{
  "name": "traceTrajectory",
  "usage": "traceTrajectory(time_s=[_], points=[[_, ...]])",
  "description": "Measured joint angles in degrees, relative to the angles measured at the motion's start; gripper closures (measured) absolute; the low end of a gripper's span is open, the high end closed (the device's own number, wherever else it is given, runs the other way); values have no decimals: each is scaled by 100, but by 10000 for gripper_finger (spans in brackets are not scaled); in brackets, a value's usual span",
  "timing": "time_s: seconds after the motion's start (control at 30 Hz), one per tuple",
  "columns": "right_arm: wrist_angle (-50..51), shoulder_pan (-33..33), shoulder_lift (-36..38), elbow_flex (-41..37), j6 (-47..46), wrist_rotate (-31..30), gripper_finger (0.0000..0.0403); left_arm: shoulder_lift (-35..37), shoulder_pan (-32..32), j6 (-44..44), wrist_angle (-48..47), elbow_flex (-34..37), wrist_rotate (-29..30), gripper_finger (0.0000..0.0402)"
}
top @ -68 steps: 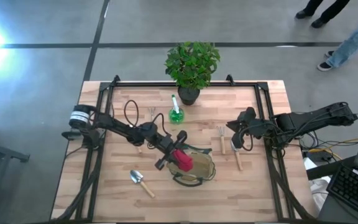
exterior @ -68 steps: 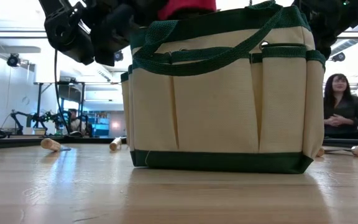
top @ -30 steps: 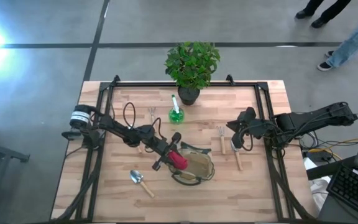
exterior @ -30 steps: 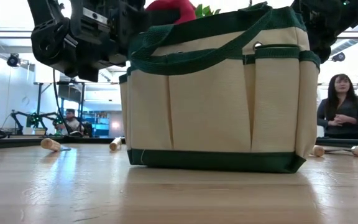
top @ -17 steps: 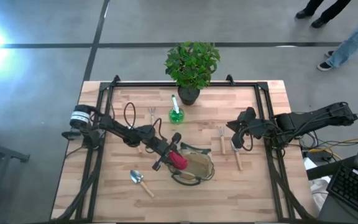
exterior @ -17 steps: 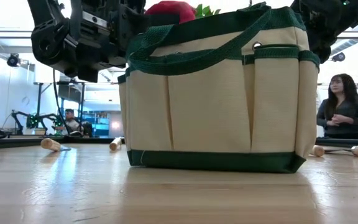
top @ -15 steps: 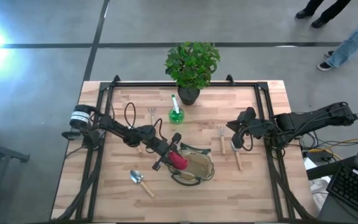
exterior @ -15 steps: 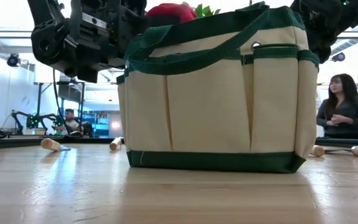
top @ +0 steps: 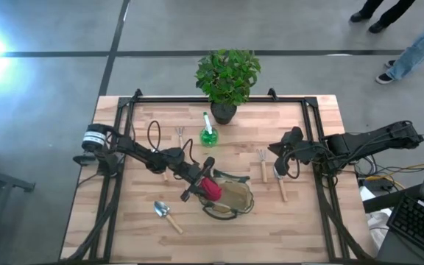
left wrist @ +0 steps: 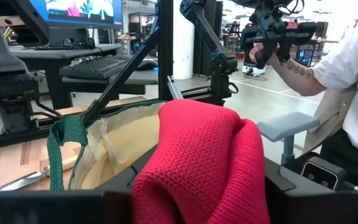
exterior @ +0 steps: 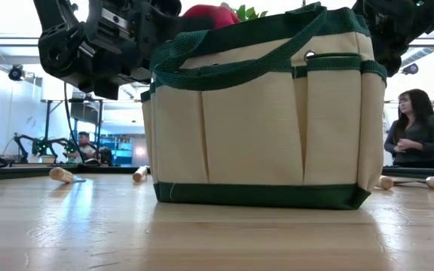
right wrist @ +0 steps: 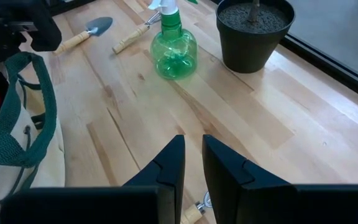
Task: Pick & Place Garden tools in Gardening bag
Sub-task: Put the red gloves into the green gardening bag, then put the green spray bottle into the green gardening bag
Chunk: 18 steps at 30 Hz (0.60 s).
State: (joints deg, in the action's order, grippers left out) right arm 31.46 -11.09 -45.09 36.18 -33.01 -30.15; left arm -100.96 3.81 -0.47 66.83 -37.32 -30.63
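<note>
The tan gardening bag (top: 232, 197) with dark green rim and handles stands near the table's middle; it fills the low view (exterior: 262, 128). My left gripper (top: 199, 185) holds a red knit piece (top: 211, 189) at the bag's left rim, above its opening (left wrist: 120, 140). My right gripper (top: 277, 168) hovers right of the bag, above a fork (top: 262, 163) and another wooden-handled tool (top: 281, 187); its fingers (right wrist: 192, 163) stand a narrow gap apart, empty. A trowel (top: 166, 215), a fork (top: 178, 135) and the green spray bottle (top: 208, 133) rest on the table. My left gripper pinches the red knit piece (left wrist: 197, 158) between its two fingers, which stand on either side of its bunched bulk. The fingers come slanting from the table's left toward the bag. The piece stands above the bag's rim (exterior: 211, 13); whether it touches the bag I cannot tell.
A leafy plant in a dark pot (top: 227, 77) stands at the far edge, just behind the spray bottle (right wrist: 174, 45). A black frame (top: 124, 147) runs along the table's sides. People stand in the room beyond (exterior: 407, 128). Bare wood lies at the near right.
My left gripper has kept its hold on the red piece at the bag's left rim but came lower and opened somewhat wider. Earlier it shifted the piece slightly sideways at the left rim and came lower.
</note>
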Motion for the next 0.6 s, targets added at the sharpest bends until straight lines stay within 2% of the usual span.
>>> traceTrajectory(time_s=[0.33, 0.6], points=[[2, 0, -1, 1, 0, 0, 355, 5, -2, -46, 0, 0, 2, 135], [2, 0, 1, 0, 0, 0, 355, 6, -11, -46, 0, 0, 2, 126]])
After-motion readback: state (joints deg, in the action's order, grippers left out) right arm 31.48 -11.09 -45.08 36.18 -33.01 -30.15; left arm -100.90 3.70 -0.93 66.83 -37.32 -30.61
